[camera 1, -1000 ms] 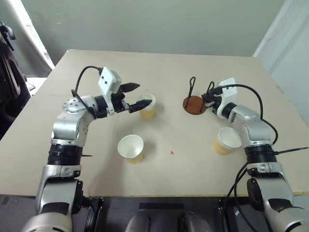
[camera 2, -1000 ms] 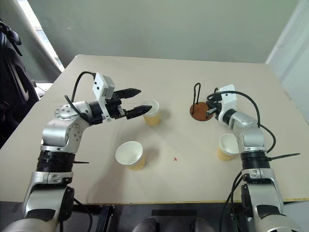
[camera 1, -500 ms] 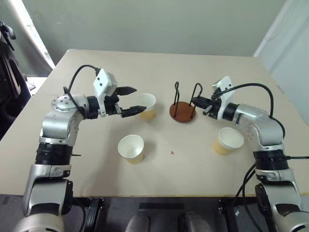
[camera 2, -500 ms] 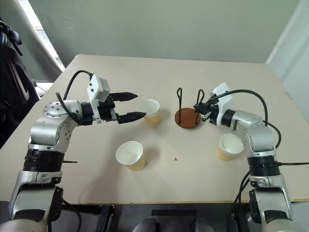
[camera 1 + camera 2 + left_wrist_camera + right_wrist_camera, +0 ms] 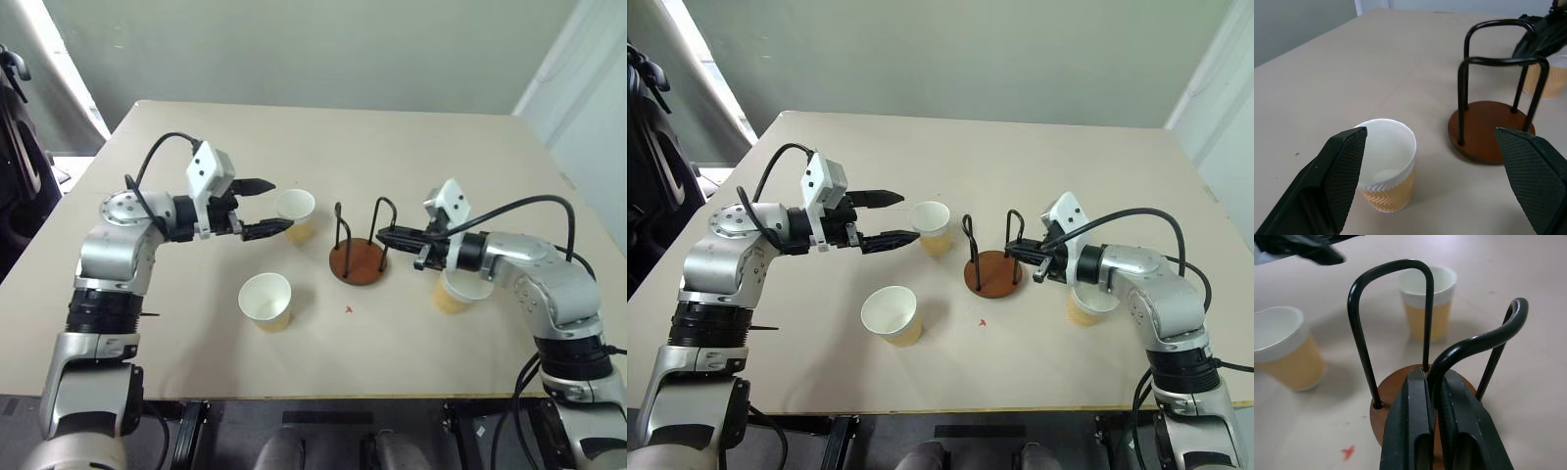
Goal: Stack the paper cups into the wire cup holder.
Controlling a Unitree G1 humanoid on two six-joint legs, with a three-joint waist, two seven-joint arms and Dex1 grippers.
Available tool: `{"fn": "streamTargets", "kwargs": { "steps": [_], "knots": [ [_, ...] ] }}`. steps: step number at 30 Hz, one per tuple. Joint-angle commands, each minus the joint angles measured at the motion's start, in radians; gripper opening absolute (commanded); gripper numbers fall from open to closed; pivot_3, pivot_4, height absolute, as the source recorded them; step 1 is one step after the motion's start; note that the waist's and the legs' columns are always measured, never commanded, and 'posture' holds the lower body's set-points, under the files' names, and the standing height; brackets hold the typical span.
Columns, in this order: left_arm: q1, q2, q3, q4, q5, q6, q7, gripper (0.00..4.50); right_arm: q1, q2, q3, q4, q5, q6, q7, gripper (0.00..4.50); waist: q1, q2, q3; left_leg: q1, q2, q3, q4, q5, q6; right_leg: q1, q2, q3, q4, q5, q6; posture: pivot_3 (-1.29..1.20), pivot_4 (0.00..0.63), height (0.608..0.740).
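Bench: tan, carries everything.
Wire cup holder: mid-bench, upright; right pincer clamped on its near wire loop.
Paper cups: far cup just ahead of left pincer, fingers wide apart; near cup; right cup under right arm.
Key relation: far cup upright, left arm nearer.
Writing: none legible.

A beige table — small red mark.
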Motion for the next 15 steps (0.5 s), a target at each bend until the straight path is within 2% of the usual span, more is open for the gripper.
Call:
{"fn": "streamTargets", "kwargs": {
  "steps": [1,15],
  "knots": [
    [-0.023,0.012,0.001,-0.012,-0.003,-0.003,-0.018,4.50,0.022,-0.012,-0.005,-0.084,0.027,0.007,-0.013,0.02,0.000,0.000,0.000,0.000,0.000,0.000,0.000,0.000,0.000,0.000,0.000,0.000,0.000,0.000,0.000,0.00,0.150,0.740],
    [-0.046,0.144,0.016,-0.049,-0.092,0.084,-0.250,4.50,0.049,-0.025,0.004,-0.067,0.013,-0.022,-0.008,0.02,-0.005,0.000,0.000,0.000,0.000,-0.001,0.000,0.000,0.000,0.000,0.000,0.000,-0.001,0.000,0.000,0.00,0.150,0.740]
  ]
}}
